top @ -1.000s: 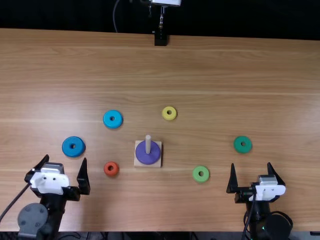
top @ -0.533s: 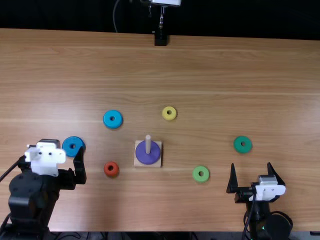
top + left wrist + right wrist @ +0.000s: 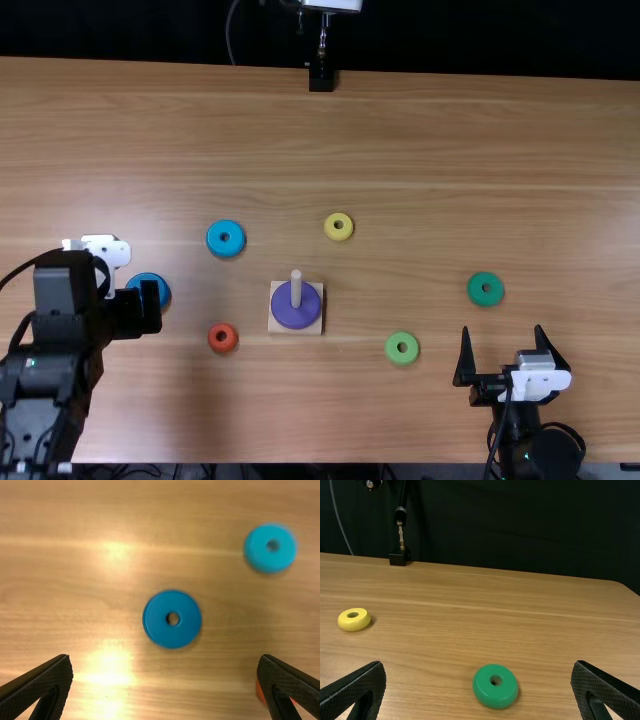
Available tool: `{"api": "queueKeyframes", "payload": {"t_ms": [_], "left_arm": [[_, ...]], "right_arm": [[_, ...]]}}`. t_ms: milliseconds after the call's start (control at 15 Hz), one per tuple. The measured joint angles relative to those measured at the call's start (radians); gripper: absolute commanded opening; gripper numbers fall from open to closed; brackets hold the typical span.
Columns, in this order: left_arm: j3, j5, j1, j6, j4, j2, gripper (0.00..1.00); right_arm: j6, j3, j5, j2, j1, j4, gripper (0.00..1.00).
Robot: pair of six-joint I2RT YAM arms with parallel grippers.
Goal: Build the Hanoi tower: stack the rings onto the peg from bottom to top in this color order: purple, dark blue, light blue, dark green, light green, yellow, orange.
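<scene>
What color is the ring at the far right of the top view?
Dark green; the ring shows best in the right wrist view.

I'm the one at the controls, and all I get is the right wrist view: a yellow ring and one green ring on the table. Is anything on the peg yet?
Observer: Yes. The purple ring sits at the bottom of the peg, and it's the only ring on there.
Operator: Then the dark blue ring must be next. Is the other robot hand holding it?
Observer: No. The left gripper has its fingers apart, and that ring lies flat on the table, ungripped.
</scene>
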Motion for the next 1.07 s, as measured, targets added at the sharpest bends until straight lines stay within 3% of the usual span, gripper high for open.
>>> {"api": "queueKeyframes", "payload": {"t_ms": [667,1067], "left_arm": [[0.138,0.004,0.000,0.015,0.002,0.370,1.00],[0.142,0.004,-0.011,0.016,0.001,0.446,1.00]], "right_arm": [[0.000,0.000,0.001,0.000,0.000,0.000,1.00],[0.000,0.000,0.002,0.000,0.000,0.000,1.00]]}}
